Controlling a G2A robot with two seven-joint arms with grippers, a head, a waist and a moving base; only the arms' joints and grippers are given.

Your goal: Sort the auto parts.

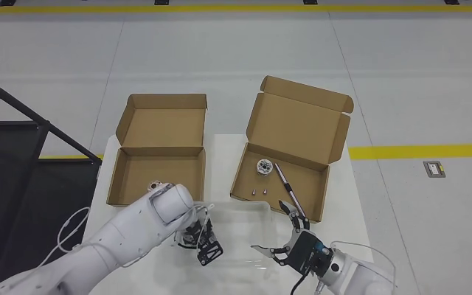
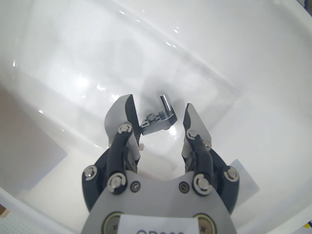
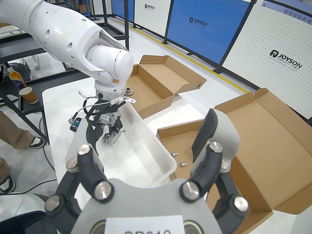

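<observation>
A small grey metal bracket with an upright pin lies on the floor of the clear plastic bin. My left gripper is down in the bin, open, with one finger on each side of the bracket; neither pad touches it yet. From above, the left gripper sits at the bin's left part. My right gripper hovers open and empty over the bin's right end, near the right cardboard box. That box holds a round part, a long rod and two bolts.
The left cardboard box holds a small flanged part. Both boxes stand behind the bin with lids raised. A black rack stands left of the table, and a paper cup and a bottle sit on a side stand.
</observation>
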